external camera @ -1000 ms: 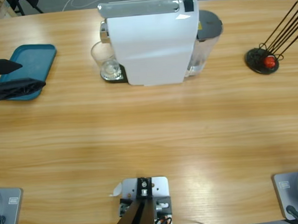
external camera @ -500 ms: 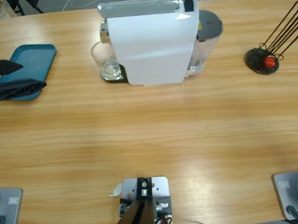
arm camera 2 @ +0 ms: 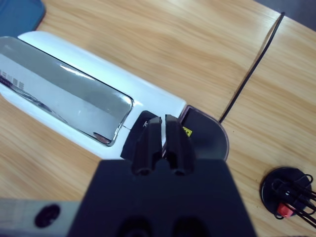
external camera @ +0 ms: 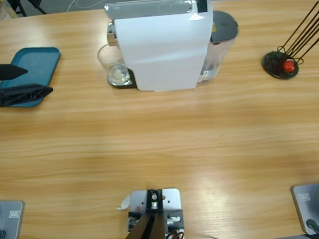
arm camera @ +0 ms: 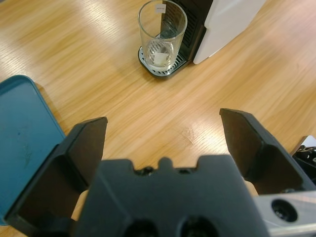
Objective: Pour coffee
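Glass [external camera: 113, 65] beside white machine [external camera: 161, 44]; end effector [external camera: 25, 80] spread over tray [external camera: 31, 67].

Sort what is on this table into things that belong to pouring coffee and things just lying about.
Belongs to the job:
white coffee machine
clear glass tumbler on its drip tray
left gripper, jaws open
right gripper, jaws shut, above the machine

Lying about:
blue tray
black stand with a red bit

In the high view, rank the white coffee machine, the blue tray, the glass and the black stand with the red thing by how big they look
Largest to smallest:
1. white coffee machine
2. blue tray
3. black stand, counting its long rods
4. glass
Without the rods, the stand's base and the glass look alike.
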